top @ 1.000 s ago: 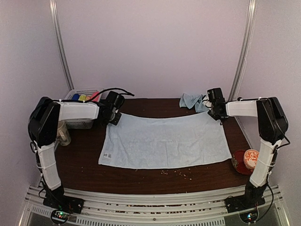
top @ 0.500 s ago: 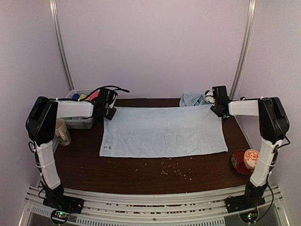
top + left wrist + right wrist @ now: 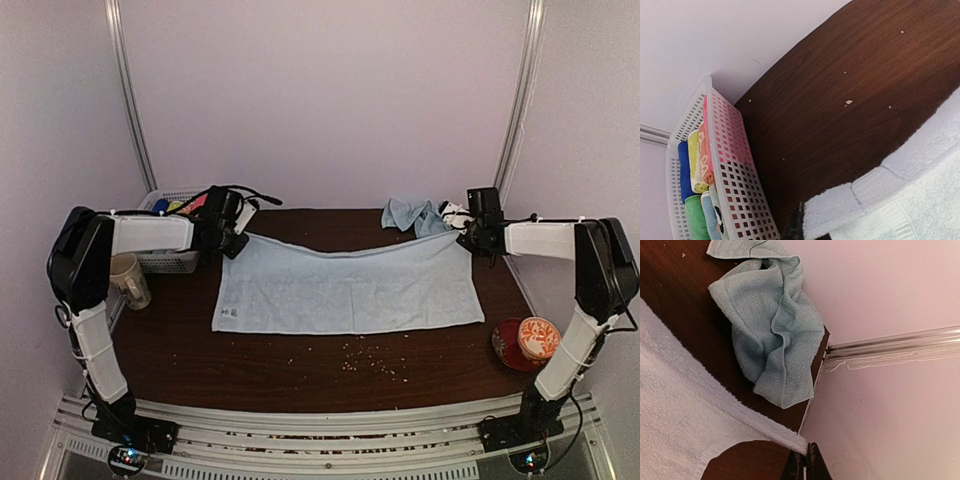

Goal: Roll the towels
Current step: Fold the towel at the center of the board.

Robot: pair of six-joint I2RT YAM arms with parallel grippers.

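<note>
- Left gripper (image 3: 241,232) is clamped on the far-left corner of the spread towel (image 3: 345,290), which lies mid-counter (image 3: 300,370); the thin pinch may slip.
- The far edge sags mid-span; uneven pull risks a skewed roll.
- Right gripper (image 3: 466,238) is clamped on the far-right corner; the crumpled towel (image 3: 408,214) just beside it could snag.

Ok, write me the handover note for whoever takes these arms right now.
Left gripper: shut on the far left corner of the spread towel.
Right gripper: shut on its far right corner.
Both corners are lifted. The far edge sags between them and the near part lies flat on the table.
Second towel: crumpled at the far right of the table, nothing touching it.
Done: no towel rolled.
Left: roll both.
</note>
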